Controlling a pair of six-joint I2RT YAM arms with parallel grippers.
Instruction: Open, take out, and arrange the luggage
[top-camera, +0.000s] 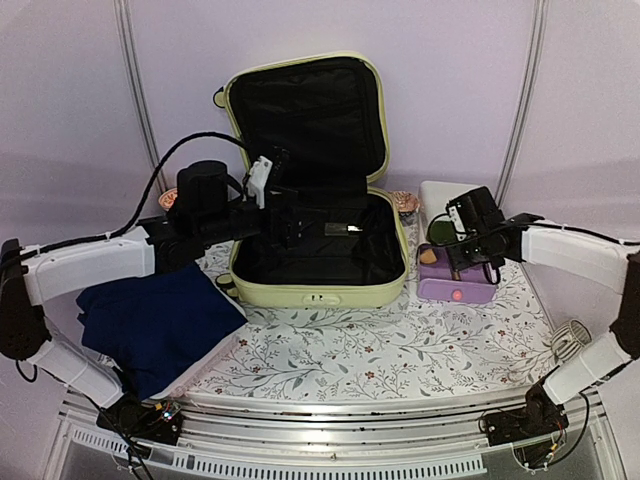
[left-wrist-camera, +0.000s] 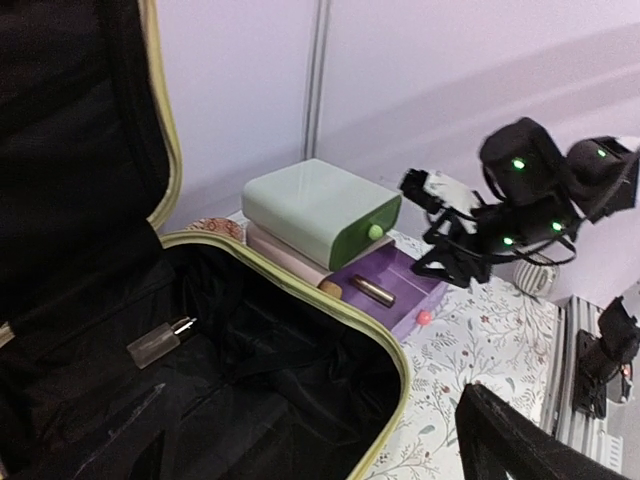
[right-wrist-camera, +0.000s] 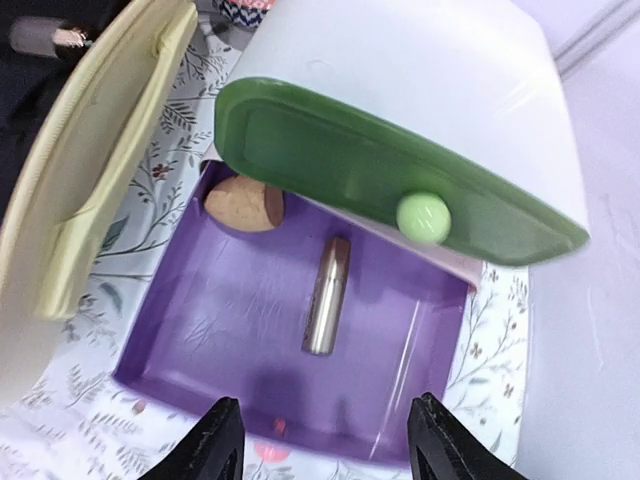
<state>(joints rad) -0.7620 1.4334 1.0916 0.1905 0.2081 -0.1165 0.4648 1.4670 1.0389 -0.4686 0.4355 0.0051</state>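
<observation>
The luggage, a pale yellow-green suitcase, lies open with its lid standing upright and its black lining showing. A small clear tube with a metal tip rests inside on the lining. My left gripper hangs open over the left of the suitcase's inside, holding nothing; both fingers show in its wrist view. My right gripper stands open above the pulled-out purple drawer, beside the suitcase's right side. A metallic tube and a brown piece lie in that drawer.
The white box has a shut green drawer with a pale knob above the purple one. A folded dark blue cloth lies at the front left on the floral tablecloth. A small patterned dish sits to the left of the box.
</observation>
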